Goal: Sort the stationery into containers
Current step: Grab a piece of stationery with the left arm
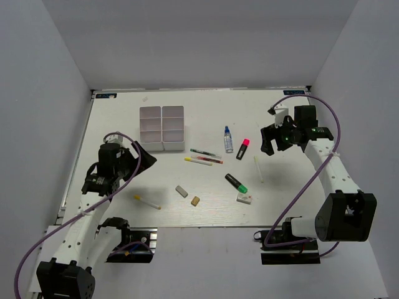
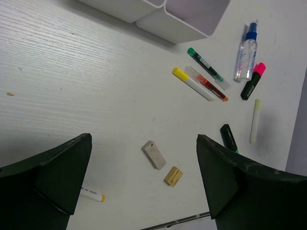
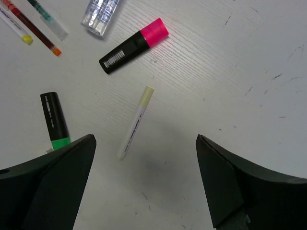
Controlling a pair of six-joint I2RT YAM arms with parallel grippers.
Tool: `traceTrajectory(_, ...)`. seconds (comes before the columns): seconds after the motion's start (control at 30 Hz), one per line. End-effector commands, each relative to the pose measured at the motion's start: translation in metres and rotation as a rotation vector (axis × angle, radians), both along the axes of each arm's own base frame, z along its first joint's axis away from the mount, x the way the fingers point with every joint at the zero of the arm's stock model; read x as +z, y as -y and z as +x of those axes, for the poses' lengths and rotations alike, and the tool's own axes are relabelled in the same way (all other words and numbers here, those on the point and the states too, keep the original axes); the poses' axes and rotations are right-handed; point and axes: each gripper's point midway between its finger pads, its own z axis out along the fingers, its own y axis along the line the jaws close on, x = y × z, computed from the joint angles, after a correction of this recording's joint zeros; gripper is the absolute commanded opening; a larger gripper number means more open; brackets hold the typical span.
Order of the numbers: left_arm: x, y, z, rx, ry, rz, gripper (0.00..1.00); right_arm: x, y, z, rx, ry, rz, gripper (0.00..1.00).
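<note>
Left wrist view is cutting off the organiser [image 2: 182, 28] up top, and a left gripper [image 2: 144, 141] finger [image 2: 53, 177] is hiding most of the near yellow-tipped marker [image 2: 92, 194]. Right wrist view is clipping the glue bottle [image 3: 100, 12].

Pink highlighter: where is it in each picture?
Top view: right of centre, pink highlighter just right of the glue bottle.
Left wrist: upper right, pink highlighter just below the glue bottle.
Right wrist: top middle, pink highlighter below-right of the glue bottle.
Shared landmark: the glue bottle.
</note>
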Motion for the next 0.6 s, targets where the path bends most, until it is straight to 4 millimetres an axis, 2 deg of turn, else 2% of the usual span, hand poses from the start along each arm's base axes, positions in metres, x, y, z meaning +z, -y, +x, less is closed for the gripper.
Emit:
traceTrajectory(0.0, 0.003, 0.006, -0.001, -0.033, 0.009, -0.023, 1.00, 0.013, 0.002, 0.002, 0.016, 0.028, -0.011, 0.90)
traceTrajectory(0.37, -0.014, 0.010, 0.000, -0.042, -0.058, -0.034, 1.00, 0.005, 0.008, 0.004, 0.038, -0.009, -0.031, 0.90)
traceTrajectory(0.47, -0.019, 0.017, 0.001, -0.061, -0.095, -0.053, 0.85, 0.005, 0.007, 0.004, 0.078, -0.012, -0.036, 0.90)
traceTrajectory(0.5, -0.022, 0.018, 0.001, -0.068, -0.108, -0.057, 0.62, 0.003, 0.008, 0.006, 0.078, -0.014, -0.045, 0.90)
traceTrajectory(0.53, -0.025, 0.019, 0.001, -0.059, -0.125, -0.066, 0.49, 0.003, 0.009, 0.008, 0.079, -0.016, -0.049, 0.60)
traceTrajectory(0.57, -0.027, 0.019, 0.001, -0.058, -0.137, -0.064, 0.39, 0.002, 0.010, 0.008, 0.083, -0.018, -0.055, 0.35)
